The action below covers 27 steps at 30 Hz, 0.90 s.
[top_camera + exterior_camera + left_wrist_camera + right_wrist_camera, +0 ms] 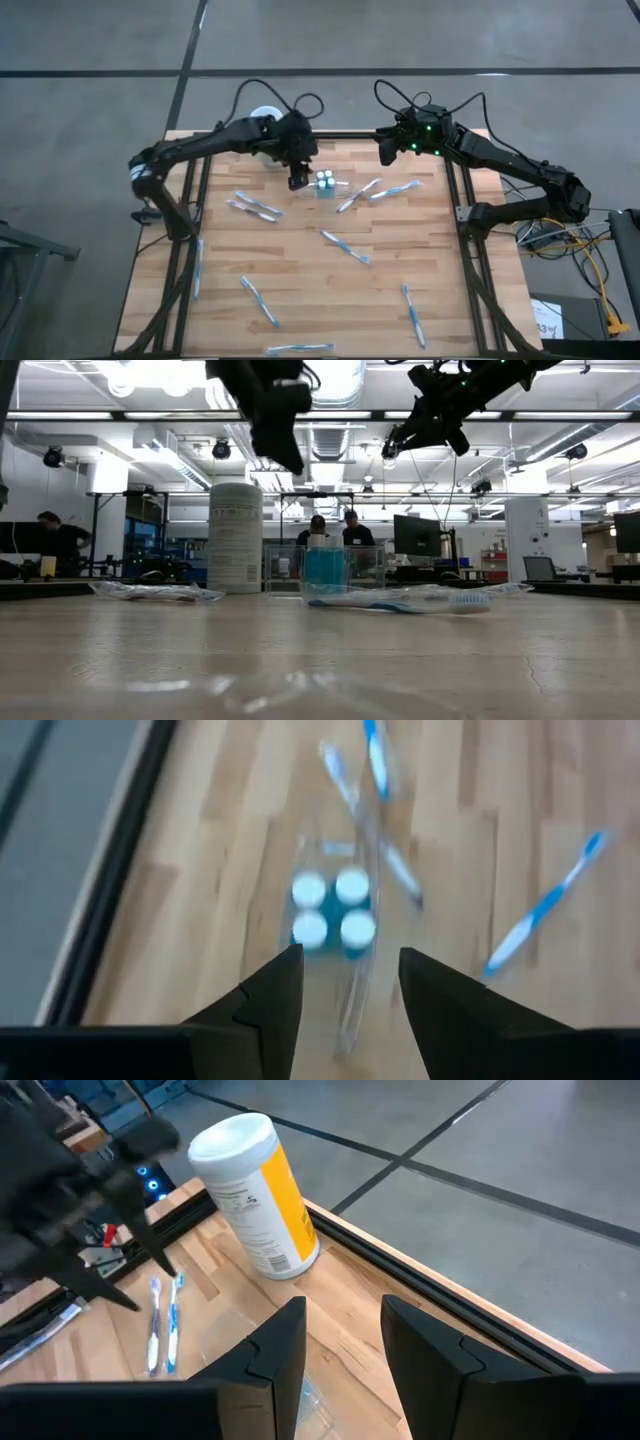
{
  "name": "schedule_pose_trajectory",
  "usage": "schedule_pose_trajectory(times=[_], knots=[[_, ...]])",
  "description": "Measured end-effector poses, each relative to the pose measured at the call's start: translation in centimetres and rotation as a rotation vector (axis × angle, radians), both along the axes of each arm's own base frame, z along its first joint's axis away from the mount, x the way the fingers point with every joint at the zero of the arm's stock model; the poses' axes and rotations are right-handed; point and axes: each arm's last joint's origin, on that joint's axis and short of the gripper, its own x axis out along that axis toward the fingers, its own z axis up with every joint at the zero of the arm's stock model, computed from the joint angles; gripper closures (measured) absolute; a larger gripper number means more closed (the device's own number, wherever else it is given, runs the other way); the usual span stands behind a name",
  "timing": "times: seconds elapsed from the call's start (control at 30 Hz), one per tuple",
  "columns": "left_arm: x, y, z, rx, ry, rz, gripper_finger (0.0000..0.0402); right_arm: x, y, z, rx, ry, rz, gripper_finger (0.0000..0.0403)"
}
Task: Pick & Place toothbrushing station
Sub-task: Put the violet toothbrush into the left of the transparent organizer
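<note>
So the surface is a pale butcher-block wooden table (300, 270) on a dark frame, sitting on a grey concrete floor (90, 60). Thin blue-and-white toothbrushes (345, 246) are scattered all over it, some in clear wrappers.

The toothbrushing station (326, 184), a small see-through plastic holder with four white-capped blue tubes inside, stands upright toward 12 o'clock on the table, close to the far edge. The left gripper (297, 181) hangs just beside it on its 9 o'clock side, and its wrist view shows the two fingers (280, 990) spread apart with nothing between them, the holder just ahead.

The tall white cylindrical container with a yellow label (255, 1195) stands at about 11 o'clock near the far edge. The right gripper (387, 152) hovers up around 1 o'clock, fingers parted and empty.

Behind the table it's a big open workshop: ceiling lights, monitors (418, 536), a few people (350, 530) at desks.
</note>
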Motion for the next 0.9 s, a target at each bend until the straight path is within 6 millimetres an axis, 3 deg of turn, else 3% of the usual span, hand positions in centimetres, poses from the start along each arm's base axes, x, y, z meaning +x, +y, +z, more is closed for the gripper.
schedule_pose_trajectory(times=[0.23,0.53,0.7,0.9], knots=[[0.1,-2.1,1.6,0.109,-0.125,-0.001,0.0231,0.0,0.0,0.0,0.000,0.000,0.000,0.0275],[0.8,-4.0,-1.5,0.121,-0.223,-0.014,0.0206,0.0,0.0,0.0,0.000,0.000,0.000,0.0275],[-0.1,-5.0,-1.7,0.097,-0.239,0.006,0.0205,0.0,0.0,0.0,0.000,0.000,0.000,0.0275],[-2.5,-5.6,-2.3,0.066,-0.195,0.076,0.0206,0.0,0.0,0.0,0.000,0.000,0.000,0.0275]])
